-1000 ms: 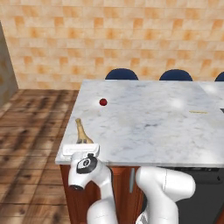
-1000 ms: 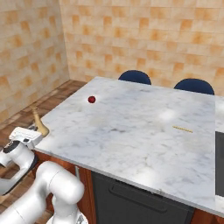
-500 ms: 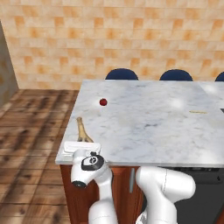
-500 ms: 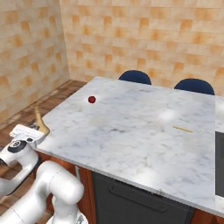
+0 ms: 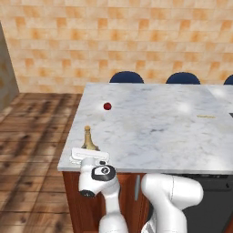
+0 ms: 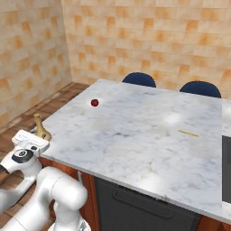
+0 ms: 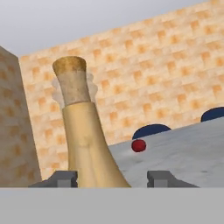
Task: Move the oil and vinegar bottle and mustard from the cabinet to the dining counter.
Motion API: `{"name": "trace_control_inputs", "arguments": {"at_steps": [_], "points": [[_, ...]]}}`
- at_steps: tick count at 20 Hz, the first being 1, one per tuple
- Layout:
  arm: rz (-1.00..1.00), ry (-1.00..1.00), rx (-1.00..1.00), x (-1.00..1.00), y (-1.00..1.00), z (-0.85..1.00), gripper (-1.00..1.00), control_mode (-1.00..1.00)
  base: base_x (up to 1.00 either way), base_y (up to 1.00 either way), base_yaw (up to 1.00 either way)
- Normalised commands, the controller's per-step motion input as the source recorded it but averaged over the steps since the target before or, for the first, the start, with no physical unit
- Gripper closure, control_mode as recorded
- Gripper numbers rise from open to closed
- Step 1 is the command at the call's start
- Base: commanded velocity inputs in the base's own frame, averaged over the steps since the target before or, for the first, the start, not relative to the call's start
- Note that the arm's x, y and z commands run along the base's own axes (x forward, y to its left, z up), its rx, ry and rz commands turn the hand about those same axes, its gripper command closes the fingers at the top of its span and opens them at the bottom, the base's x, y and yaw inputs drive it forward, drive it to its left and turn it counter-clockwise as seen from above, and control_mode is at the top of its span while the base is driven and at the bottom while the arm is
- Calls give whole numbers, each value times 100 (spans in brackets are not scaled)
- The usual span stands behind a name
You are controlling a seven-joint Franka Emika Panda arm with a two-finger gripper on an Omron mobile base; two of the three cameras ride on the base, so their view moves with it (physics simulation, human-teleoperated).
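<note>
we're setting the bottle upright at the counter corner, no longer tilted; claw spread beside it w/ mustard left.

Oil and vinegar bottle upright between the spread fingertips, contact unclear; red ball farther right on the dining counter.

dining counter: glossy white-grey veined marble, reddish wood base | oil and vinegar bottle: matt tan, cork-rough lip | red ball on the counter: smooth, shiny | stools behind the counter: matt blue | floor: brown wood planks
</note>
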Motion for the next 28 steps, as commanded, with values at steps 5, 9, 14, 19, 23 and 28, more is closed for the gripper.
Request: {"name": "trace_control_inputs", "arguments": {"at_steps": [5,9,14,19,23,28], "points": [[0,0,8,-25,0,-12,-100,-100,0,0,0],[0,-1,7,-46,0,-1,-100,-100,0,0,0],[1,-10,11,-99,1,70,-100,-100,0,0,0],[2,-5,14,-83,9,100,-100,-100,0,0,0],[1,0,16,-38,12,100,-100,-100,0,0,0],[0,1,18,-9,12,100,-100,-100,0,0,0]]}}
